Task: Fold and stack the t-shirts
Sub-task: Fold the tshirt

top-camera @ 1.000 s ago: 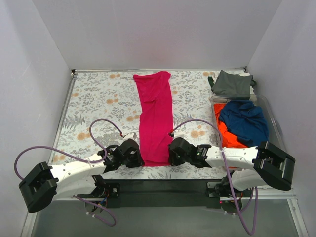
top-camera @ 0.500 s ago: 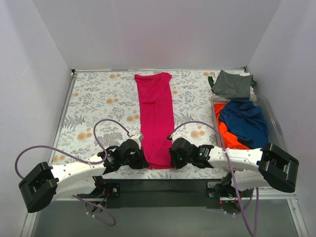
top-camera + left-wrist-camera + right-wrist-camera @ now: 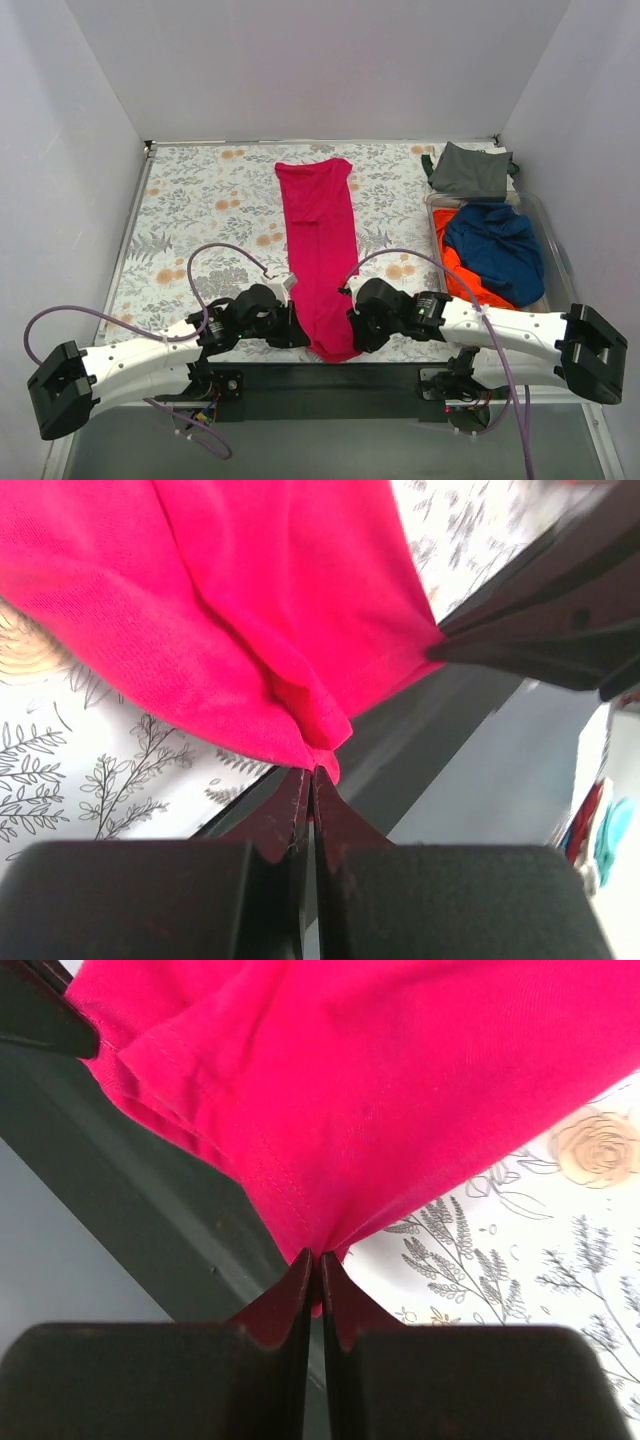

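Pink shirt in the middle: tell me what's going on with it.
Both arms are handling the magenta t-shirt, which lies as a long narrow strip on the floral tablecloth. The left gripper and right gripper each pinch a corner of its near end at the table's edge. A grey-green t-shirt sits far right; the navy t-shirt and orange t-shirt lie in the clear bin.

I'm in a lab test cell, not a home: bare white panels (image 3: pixel 300 70) box in my table (image 3: pixel 190 200), my bases bolt to a black plate (image 3: pixel 330 378), purple cables (image 3: pixel 222 246) run loose.
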Tool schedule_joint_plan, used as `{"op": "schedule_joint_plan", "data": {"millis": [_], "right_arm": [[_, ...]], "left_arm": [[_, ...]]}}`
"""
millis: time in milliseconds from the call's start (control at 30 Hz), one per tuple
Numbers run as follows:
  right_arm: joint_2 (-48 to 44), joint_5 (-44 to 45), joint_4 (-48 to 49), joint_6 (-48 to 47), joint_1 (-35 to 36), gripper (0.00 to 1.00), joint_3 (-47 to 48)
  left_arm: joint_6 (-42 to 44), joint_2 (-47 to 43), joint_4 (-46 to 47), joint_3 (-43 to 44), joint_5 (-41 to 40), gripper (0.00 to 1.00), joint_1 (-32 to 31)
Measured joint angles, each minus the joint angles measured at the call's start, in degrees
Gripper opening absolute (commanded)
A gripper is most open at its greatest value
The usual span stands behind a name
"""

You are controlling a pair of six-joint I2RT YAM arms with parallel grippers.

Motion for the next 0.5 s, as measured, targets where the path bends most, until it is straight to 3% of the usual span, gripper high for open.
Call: {"op": "schedule_joint_plan", "data": {"millis": [267, 500], "right_arm": [[-1.42, 8.92, -1.81, -1.11, -1.60, 0.01, 6.01], [6.91, 12.83, 1.92, -6.40, -10.93, 0.01, 11.58]], "left_arm": [[-3.17, 0.00, 2.97, 2.60, -9.68, 0.00, -0.02], [-1.86, 6.19, 7.74, 4.02, -20.35, 0.00, 0.72]]}}
